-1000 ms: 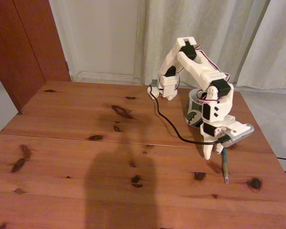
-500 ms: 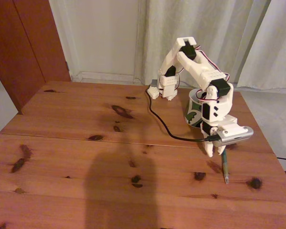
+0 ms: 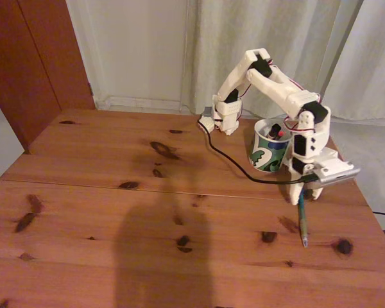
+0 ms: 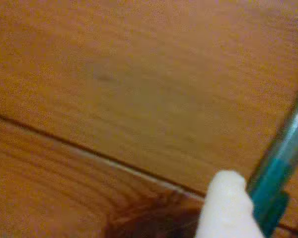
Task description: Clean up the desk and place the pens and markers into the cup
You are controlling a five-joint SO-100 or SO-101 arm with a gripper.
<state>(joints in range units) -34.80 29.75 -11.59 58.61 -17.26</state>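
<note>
Pale curtains hang behind the desk (image 3: 115, 212). At its 3 o'clock edge in the fixed view we see our gripper (image 3: 306, 194) part open over the top end of the teal-green pen (image 3: 302, 221), tip toward 6 o'clock. Just beside it at 10 o'clock stands the cup (image 3: 267, 153), pens inside.

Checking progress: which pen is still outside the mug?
The teal-green pen, lying on the desk at the claw. The red-ended pen already stands in the patterned mug.
</note>
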